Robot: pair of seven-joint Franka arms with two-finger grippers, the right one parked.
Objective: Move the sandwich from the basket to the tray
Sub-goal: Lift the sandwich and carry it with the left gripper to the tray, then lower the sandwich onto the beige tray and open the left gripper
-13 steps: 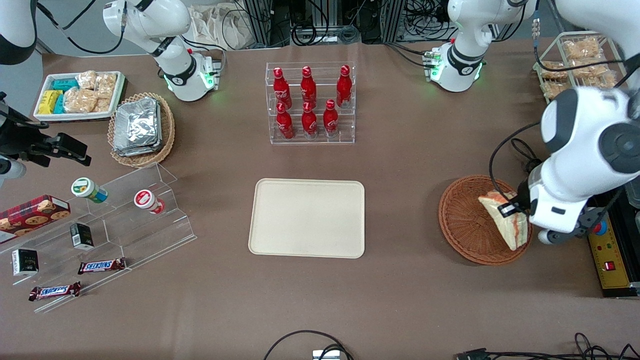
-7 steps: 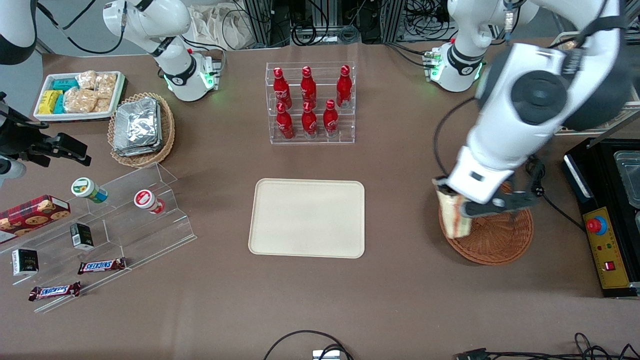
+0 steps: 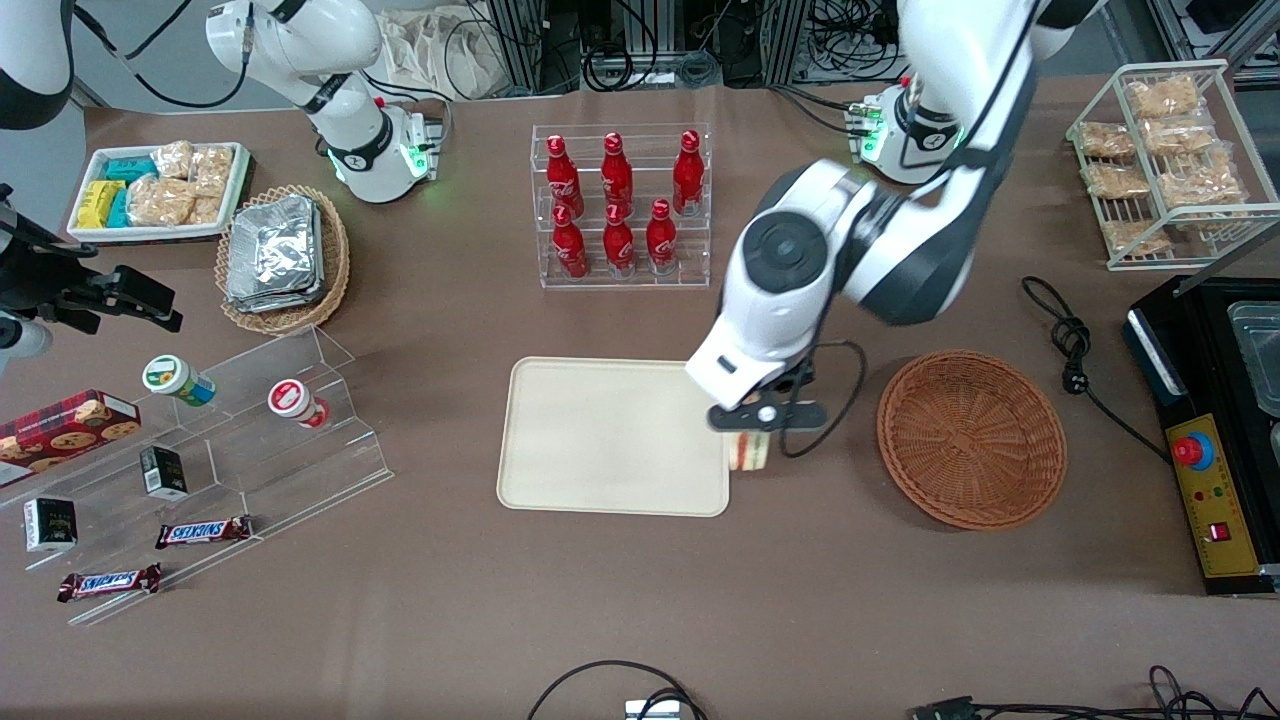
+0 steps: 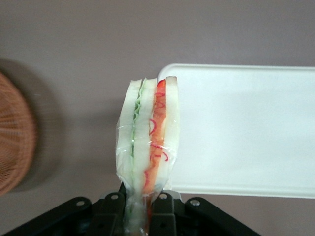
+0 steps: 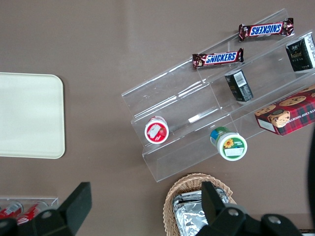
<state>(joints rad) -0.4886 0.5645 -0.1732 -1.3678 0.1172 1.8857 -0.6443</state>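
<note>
A: Where is the sandwich sitting?

B: The gripper is clamping it by one end, fingers closed on the wrap. It is hanging over the table just beside the tray edge that faces the basket; its long axis is probably roughly level, sticking out from the fingers.

A: Counts?

B: One sandwich, one tray, one wicker basket lying empty.

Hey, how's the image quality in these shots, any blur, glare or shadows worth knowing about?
Front view: even lighting, the working arm slightly soft, the tray crisp. Left wrist view: the hand pinches the sandwich, whose wrap shows mild glare; the basket looks blurred and casts a soft shadow. Right wrist view: sharp, with reflections on the acrylic steps.
</note>
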